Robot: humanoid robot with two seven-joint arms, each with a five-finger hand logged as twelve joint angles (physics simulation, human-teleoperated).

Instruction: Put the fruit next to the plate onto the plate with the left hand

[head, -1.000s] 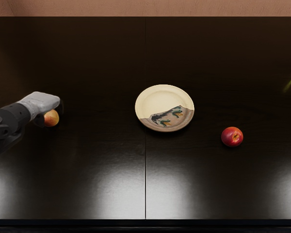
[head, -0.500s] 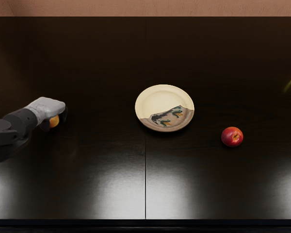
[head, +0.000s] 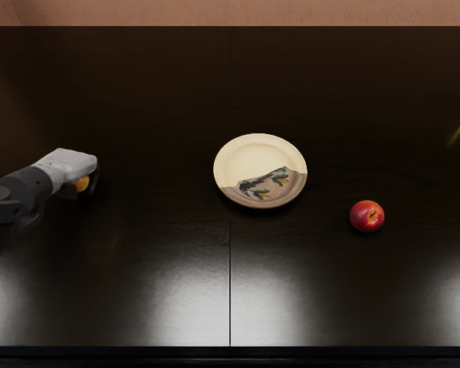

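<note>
Orange fruit (head: 82, 183) is well left of the plate (head: 249, 157), mostly hidden under our left hand (head: 67, 165), whose fingers curl over it. What we see looks round, so no long axis. Glossy dark table (head: 230, 291), tan wall (head: 230, 11) behind.

A dark glossy table (head: 138, 291) bears a plate (head: 260, 170) and a red fruit (head: 366, 215).

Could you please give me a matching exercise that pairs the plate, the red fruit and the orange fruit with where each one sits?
1 plate
2 red fruit
3 orange fruit

A far left, mostly covered by the left hand
B middle of the table
C lying free, right of the plate

Pairs: 1-B, 2-C, 3-A
</note>
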